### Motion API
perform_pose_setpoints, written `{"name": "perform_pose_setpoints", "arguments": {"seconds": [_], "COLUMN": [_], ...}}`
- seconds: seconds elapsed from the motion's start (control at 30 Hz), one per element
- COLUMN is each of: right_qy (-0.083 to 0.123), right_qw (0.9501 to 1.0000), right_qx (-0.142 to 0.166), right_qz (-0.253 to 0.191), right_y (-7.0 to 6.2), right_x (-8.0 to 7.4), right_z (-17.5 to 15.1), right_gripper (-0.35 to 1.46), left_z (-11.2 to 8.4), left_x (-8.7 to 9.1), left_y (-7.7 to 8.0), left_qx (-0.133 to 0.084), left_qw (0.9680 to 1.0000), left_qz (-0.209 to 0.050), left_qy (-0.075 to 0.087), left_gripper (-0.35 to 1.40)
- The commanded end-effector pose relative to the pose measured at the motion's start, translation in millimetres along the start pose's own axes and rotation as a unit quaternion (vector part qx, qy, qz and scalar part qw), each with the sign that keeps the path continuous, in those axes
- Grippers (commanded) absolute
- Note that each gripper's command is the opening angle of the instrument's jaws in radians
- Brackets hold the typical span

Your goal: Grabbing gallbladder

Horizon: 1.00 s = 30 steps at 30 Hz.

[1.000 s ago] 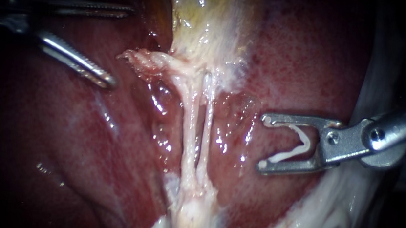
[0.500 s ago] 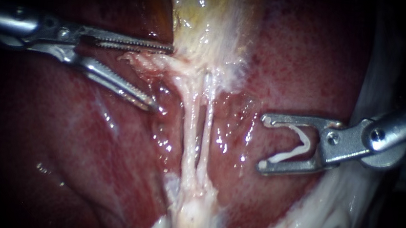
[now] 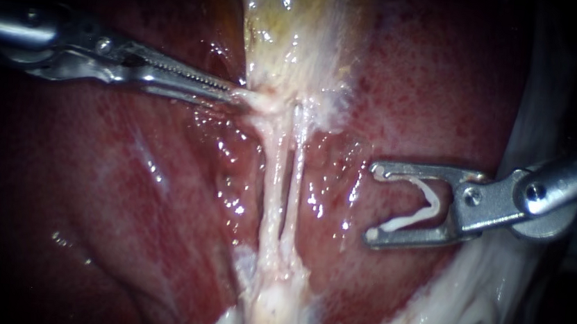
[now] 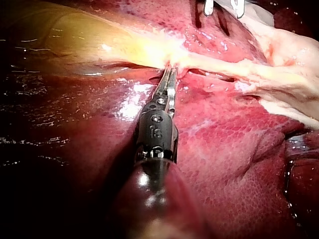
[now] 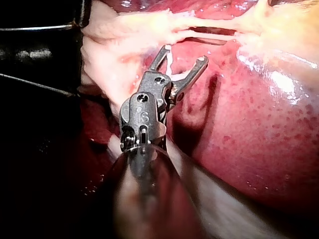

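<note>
Your slender steel left instrument [image 3: 235, 95] gripped the pale lower edge of the yellowish, glistening gallbladder [image 3: 292, 37] at twelve o'clock — a thin bite that hard pulling could tear. Your right instrument [image 3: 373, 203], at three o'clock, held a white clip [image 3: 433, 204] between wide jaws.

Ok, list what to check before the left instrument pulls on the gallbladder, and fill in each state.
1. Left instrument jaws shut on the gallbladder's lower edge: ok.
2. Depth of that bite: cannot tell, the tips are sunk in pale tissue.
3. Liver kept out of the left jaws: cannot tell.
4. Tubes untouched by both instruments: ok.
5. Right instrument apart from the tubes, over the liver: ok.
6. Clip seated between the right jaws: ok.
</note>
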Motion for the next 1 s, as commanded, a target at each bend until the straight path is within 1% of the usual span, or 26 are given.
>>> {"name": "perform_pose_setpoints", "arguments": {"seconds": [0.03,0.13,0.23,0.27,0.4,0.5,0.53,0.63,0.77,1.0], "right_qy": [0.0,0.0,0.0,0.0,0.0,0.0,0.0,0.0,0.0,0.0], "right_qw": [1.0,1.0,1.0,1.0,1.0,1.0,1.0,1.0,1.0,1.0], "right_qx": [0.0,0.0,0.0,0.0,0.0,0.0,0.0,0.0,0.0,0.0], "right_qz": [0.0,0.0,0.0,0.0,0.0,0.0,0.0,0.0,0.0,0.0], "right_y": [0.0,0.0,0.0,0.0,0.0,0.0,0.0,0.0,0.0,0.0], "right_x": [0.0,0.0,0.0,0.0,-0.1,-0.1,-0.1,-0.1,-0.1,-0.1], "right_z": [0.0,0.0,0.0,0.0,-0.1,-0.1,-0.1,-0.1,-0.1,-0.1], "right_gripper": [0.48,0.48,0.48,0.48,0.48,0.48,0.48,0.48,0.48,0.48], "left_z": [-0.2,-0.7,-1.9,-2.3,-4.8,-6.9,-7.6,-9.1,-10.3,-10.5], "left_x": [0.0,0.2,0.8,1.1,2.8,3.7,3.9,3.9,3.3,2.9], "left_y": [0.0,0.2,0.8,0.9,0.9,0.3,0.0,-0.8,-1.6,-2.1], "left_qx": [-0.002,-0.004,-0.006,-0.007,-0.015,-0.016,-0.013,-0.009,-0.005,-0.003], "left_qw": [1.0,0.9999,0.9996,0.9995,0.9993,0.9992,0.9992,0.9992,0.9993,0.9993], "left_qz": [-0.003,-0.016,-0.029,-0.03,-0.034,-0.036,-0.037,-0.038,-0.038,-0.037], "left_qy": [-0.001,-0.002,-0.002,-0.002,-0.002,-0.002,-0.002,-0.004,-0.005,-0.005], "left_gripper": [-0.35,-0.35,-0.35,-0.35,-0.35,-0.35,-0.35,-0.35,-0.35,-0.35]}}
